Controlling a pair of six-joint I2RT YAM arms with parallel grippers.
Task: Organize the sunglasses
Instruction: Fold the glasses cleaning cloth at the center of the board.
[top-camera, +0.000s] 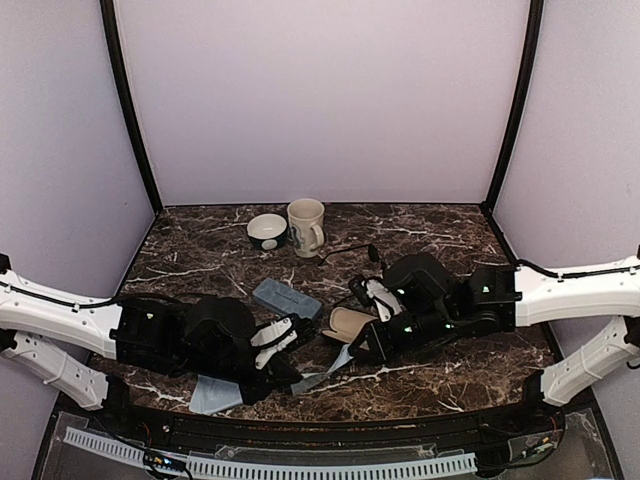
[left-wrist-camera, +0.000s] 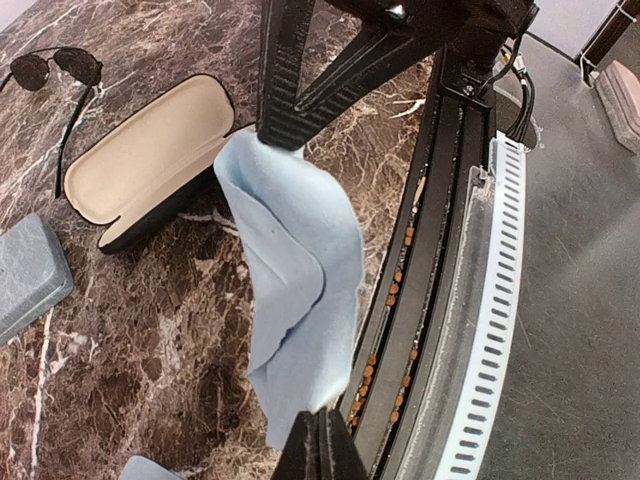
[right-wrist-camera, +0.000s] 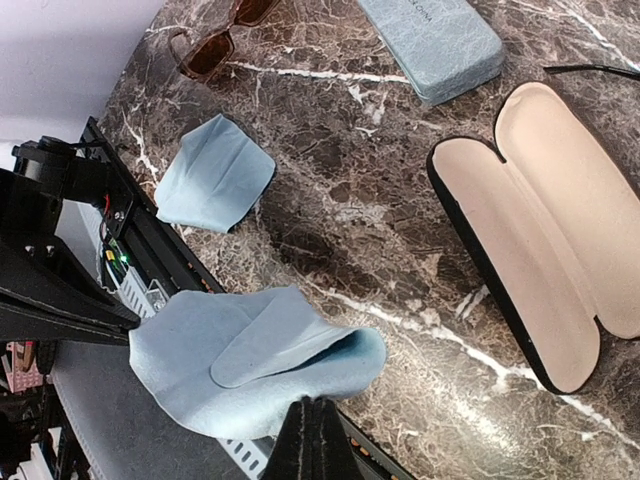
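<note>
A light blue cloth (top-camera: 322, 376) hangs stretched between both grippers over the table's near edge. My left gripper (left-wrist-camera: 320, 432) is shut on one corner of the cloth (left-wrist-camera: 300, 260), and my right gripper (right-wrist-camera: 318, 418) is shut on the opposite edge of the cloth (right-wrist-camera: 250, 360). The thin black wire-framed sunglasses (left-wrist-camera: 55, 70) lie beyond the open black oval case (left-wrist-camera: 150, 160). The brownish thick-framed sunglasses (right-wrist-camera: 212, 48) lie on the marble near a second folded blue cloth (right-wrist-camera: 215, 175). In the top view the left arm hides the brown pair.
The grey-blue hard case (top-camera: 287, 298) lies shut at mid-table, next to the open black case (top-camera: 350, 322). A bowl (top-camera: 267, 231) and a mug (top-camera: 306, 226) stand at the back. The second cloth (top-camera: 215, 395) lies by the black front rail (top-camera: 320, 425).
</note>
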